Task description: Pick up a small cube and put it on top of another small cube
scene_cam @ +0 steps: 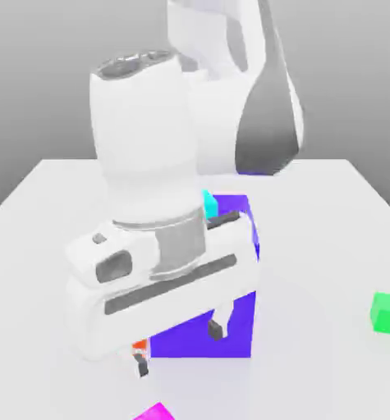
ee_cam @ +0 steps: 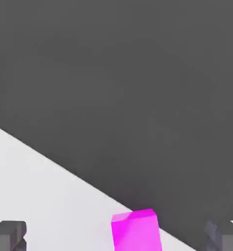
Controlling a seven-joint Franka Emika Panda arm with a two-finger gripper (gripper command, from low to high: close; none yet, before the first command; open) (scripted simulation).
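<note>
Hovering tool (scene_cam: 179, 349), jaws wide; magenta cube (scene_cam: 155, 412) just beside.

We see a white bench (scene_cam: 58, 205) under a plain grey backdrop (scene_cam: 34, 74). The arm (scene_cam: 149, 148) is white, with a dark grey panel (scene_cam: 268, 131) on one link and a lighter grey ring at the wrist. The hand (scene_cam: 179, 349) is white with a grey stripe, and its fingertips (scene_cam: 217, 330) are dark grey. A large block (scene_cam: 222, 328) is deep blue-violet. A cube (scene_cam: 388, 312) is bright green, another cube (scene_cam: 157, 413) magenta. A sliver of cyan (scene_cam: 208, 201) and a bit of orange-red (scene_cam: 138, 345) peek out beside the hand.
</note>
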